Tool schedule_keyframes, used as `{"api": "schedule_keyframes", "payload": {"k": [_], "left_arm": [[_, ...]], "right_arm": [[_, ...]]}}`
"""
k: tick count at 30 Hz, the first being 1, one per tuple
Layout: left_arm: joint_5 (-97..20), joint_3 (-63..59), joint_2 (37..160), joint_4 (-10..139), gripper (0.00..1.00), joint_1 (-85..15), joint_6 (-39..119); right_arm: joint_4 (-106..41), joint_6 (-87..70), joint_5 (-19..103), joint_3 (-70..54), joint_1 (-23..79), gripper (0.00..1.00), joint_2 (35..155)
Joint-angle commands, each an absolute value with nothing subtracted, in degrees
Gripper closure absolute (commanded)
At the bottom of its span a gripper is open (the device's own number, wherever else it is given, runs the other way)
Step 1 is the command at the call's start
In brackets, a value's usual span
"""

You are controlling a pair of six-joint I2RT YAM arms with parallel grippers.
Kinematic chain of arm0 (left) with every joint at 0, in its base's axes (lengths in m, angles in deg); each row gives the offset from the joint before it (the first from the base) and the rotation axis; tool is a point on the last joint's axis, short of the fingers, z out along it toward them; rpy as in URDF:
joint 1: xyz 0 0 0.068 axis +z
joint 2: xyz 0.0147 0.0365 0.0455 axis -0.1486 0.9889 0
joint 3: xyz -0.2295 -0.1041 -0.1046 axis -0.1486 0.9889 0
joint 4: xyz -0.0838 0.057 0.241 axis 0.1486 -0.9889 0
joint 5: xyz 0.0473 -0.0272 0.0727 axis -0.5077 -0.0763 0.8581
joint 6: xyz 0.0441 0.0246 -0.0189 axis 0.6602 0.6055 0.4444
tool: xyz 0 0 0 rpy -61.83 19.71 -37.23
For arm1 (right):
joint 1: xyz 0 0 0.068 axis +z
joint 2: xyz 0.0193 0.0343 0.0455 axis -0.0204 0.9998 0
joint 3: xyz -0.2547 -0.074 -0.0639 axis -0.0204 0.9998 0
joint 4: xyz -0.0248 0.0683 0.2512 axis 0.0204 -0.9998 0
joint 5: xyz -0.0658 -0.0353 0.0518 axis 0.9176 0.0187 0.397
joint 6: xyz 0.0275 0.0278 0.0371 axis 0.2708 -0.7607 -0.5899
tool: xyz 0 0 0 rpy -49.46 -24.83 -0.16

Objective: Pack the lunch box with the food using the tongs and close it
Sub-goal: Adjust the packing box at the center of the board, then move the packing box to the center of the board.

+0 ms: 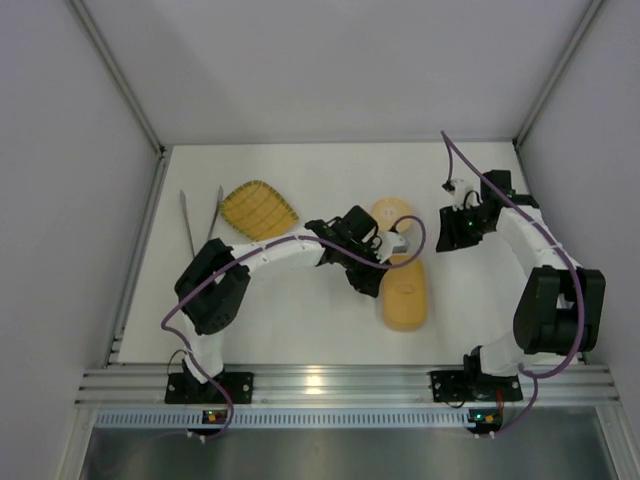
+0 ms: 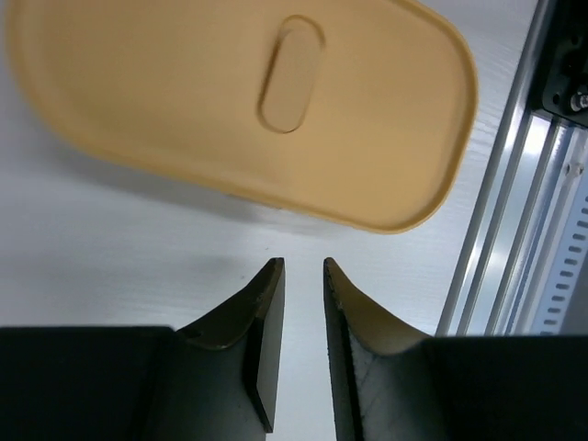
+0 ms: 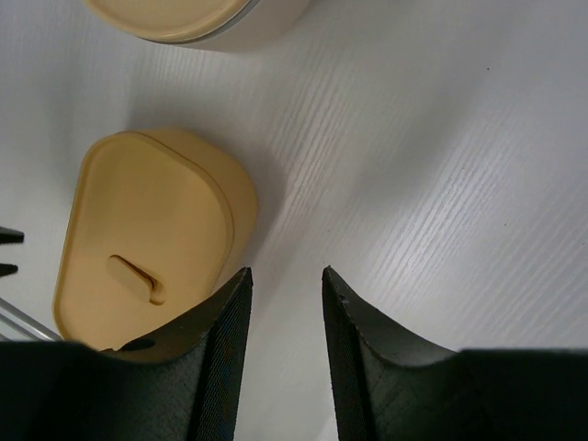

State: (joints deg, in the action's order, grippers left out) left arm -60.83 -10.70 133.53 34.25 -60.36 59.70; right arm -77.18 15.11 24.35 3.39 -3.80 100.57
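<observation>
The lunch box (image 1: 404, 292) is a tan-orange oblong with its lid on, lying in the middle of the table. In the left wrist view the lunch box (image 2: 276, 110) fills the upper part, just beyond my left gripper (image 2: 303, 266). That gripper (image 1: 374, 283) stands open by a narrow gap with nothing between its fingers. My right gripper (image 3: 287, 274) is open and empty over bare table, to the right of the lunch box (image 3: 138, 239). From above, the right gripper (image 1: 443, 238) hangs at the box's far right. The silver tongs (image 1: 200, 222) lie at the far left. No food shows.
A round bowl with a tan lid (image 1: 393, 214) stands just behind the lunch box; its edge shows as the bowl (image 3: 184, 18) in the right wrist view. A woven yellow tray (image 1: 258, 208) lies next to the tongs. An aluminium rail (image 1: 340, 382) runs along the near edge.
</observation>
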Motion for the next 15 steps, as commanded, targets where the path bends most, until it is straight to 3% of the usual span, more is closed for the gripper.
{"api": "schedule_keyframes", "payload": {"k": [1, 6, 7, 10, 15], "left_arm": [[-58.96, -8.88, 125.49, 38.41, 0.70, -54.09, 55.52], [-58.35, -16.93, 123.61, 35.79, 0.54, -46.27, 57.87], [-57.47, -20.18, 126.23, 32.04, 0.52, -45.47, 58.67], [-60.27, -29.60, 131.50, 30.50, 0.48, -41.43, 56.40], [-62.82, -31.82, 135.04, 34.54, 0.44, -38.17, 51.38]], "right_arm": [[-76.14, 16.05, 21.63, 3.13, -6.70, 0.63, 100.14], [-73.60, 13.60, 17.58, 2.43, -8.55, 0.59, 99.96], [-71.24, 12.46, 16.00, 2.07, -8.55, 0.55, 100.31], [-66.75, 5.61, 13.18, -2.65, -7.68, 0.45, 103.90], [-63.22, -3.71, 12.30, -10.48, -5.92, 0.41, 113.03]]}}
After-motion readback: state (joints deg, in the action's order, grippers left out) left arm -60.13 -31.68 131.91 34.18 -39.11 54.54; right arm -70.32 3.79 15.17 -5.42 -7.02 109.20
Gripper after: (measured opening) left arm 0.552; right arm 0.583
